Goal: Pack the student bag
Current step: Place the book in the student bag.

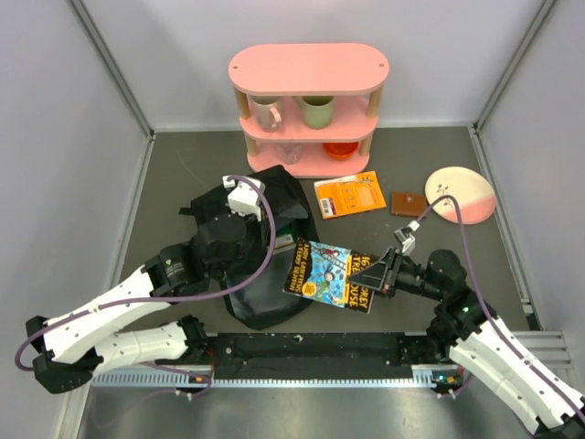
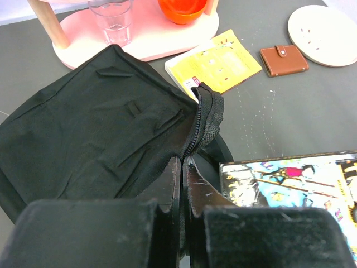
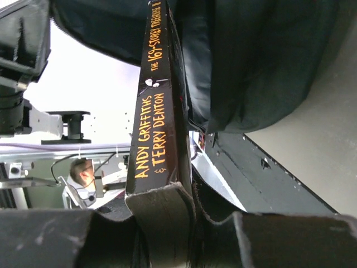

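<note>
"At the far edge of the grey table (image 1: 174,174) stands the pink shelf (image 1: 308,66), the biggest thing on my screens. Just in front of it, left of centre, I have the student bag (image 1: 281,194). It lies slumped and wrinkled, and its top is close to the shelf's foot."

"Who has hold of it?"

"The left gripper (image 2: 182,178). Its jaws are pressed together on the zip edge of the bag's mouth, with the fabric pinched between them."

"And the book?"

"The paperback book (image 1: 331,274) is just right of the bag, its colourful cover up and its left end at the mouth. From my feeds I cannot say whether that corner is inside the bag or only touching it. The right gripper (image 1: 384,273) is clamped on the book's right-hand end, with the book's thickness between its fingers."

"What else do you see?"

"Smaller things. A pale plate (image 1: 460,194) is far right. An orange booklet (image 1: 350,194) lies between the shelf and the book. A brown wallet (image 1: 408,202) sits between the booklet and the plate. On the shelf's tiers I see two mugs (image 1: 266,112), a glass (image 1: 288,151) and an orange bowl (image 1: 340,149)."
</note>
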### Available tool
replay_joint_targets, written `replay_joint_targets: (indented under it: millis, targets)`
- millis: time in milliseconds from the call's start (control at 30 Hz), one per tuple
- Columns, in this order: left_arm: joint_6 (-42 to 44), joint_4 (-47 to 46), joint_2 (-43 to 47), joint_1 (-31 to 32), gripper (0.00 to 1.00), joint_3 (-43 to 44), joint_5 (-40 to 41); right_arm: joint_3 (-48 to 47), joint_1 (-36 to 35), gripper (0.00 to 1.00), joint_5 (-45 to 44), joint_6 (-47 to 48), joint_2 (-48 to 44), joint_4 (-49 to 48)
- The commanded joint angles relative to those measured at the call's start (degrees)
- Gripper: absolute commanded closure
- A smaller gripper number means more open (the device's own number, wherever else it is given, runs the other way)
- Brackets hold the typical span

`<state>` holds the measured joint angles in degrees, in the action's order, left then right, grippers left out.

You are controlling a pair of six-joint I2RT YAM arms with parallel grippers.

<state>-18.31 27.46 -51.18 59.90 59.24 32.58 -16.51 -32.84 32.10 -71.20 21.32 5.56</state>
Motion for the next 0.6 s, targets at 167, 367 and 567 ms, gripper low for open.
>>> replay_joint_targets:
  millis: [167, 367, 567]
  targets:
    - [-1.91, -5.40, 0.20, -0.05, 1.00, 3.60, -0.85, -2.83, -1.35, 1.00, 1.83, -2.28, 6.18, -12.24]
    - [-2.35, -5.67, 0.29, -0.05, 1.00, 3.51, -1.82, -2.73, -3.19, 1.00, -2.03, -4.13, 13.21, -15.58]
    - [-2.26, -6.11, 1.43, -0.05, 1.00, 3.07, -3.48, -4.93, -7.23, 1.00, -6.95, -6.23, 24.80, -24.10]
